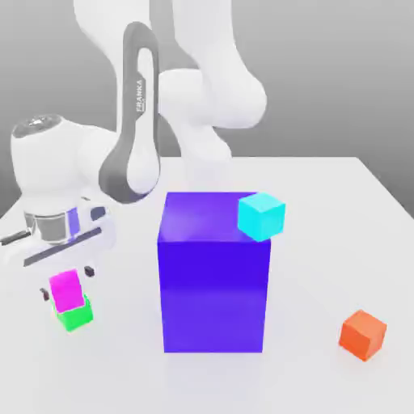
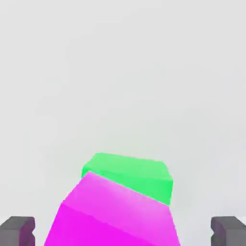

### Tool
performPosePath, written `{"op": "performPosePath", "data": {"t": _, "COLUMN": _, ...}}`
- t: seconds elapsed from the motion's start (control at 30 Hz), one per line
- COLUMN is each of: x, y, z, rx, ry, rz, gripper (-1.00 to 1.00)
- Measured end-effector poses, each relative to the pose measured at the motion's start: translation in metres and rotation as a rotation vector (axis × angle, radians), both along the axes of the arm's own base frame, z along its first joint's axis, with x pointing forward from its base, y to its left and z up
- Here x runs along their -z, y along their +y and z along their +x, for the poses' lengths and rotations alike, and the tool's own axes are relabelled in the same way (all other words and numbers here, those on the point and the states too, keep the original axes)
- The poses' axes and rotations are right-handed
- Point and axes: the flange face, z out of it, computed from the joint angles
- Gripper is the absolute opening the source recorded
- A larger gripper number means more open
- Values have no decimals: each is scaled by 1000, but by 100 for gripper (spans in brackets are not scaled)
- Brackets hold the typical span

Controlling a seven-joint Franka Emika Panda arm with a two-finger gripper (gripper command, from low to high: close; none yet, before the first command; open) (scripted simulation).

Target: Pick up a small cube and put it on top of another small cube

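White table, 1 magenta cube tilted on 1 green cube, jaws spread wide, holding nothing

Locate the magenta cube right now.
On the exterior view's left, the magenta cube sits tilted on the green cube, below the gripper and well clear of the big purple-blue block.

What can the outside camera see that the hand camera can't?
Outside camera alone: the big purple-blue block, a light blue cube against its top corner, an orange cube on the table toward the exterior view's right, and the white arm.

Hand camera alone: a close look at the tool's two grey fingertips standing apart, clear of the pink cube on either side.

Both: the pink cube sitting tilted on the green cube.
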Motion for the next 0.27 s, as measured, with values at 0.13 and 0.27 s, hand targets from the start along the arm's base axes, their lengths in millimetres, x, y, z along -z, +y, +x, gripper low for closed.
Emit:
{"op": "performPosePath", "data": {"t": 0.13, "x": -24, "y": -3, "z": 1, "rx": 5, "ry": 1, "rz": -3, "gripper": 100}}
{"op": "performPosePath", "data": {"t": 0.27, "x": -57, "y": -1, "z": 0, "rx": 2, "ry": 1, "rz": 0, "gripper": 100}}
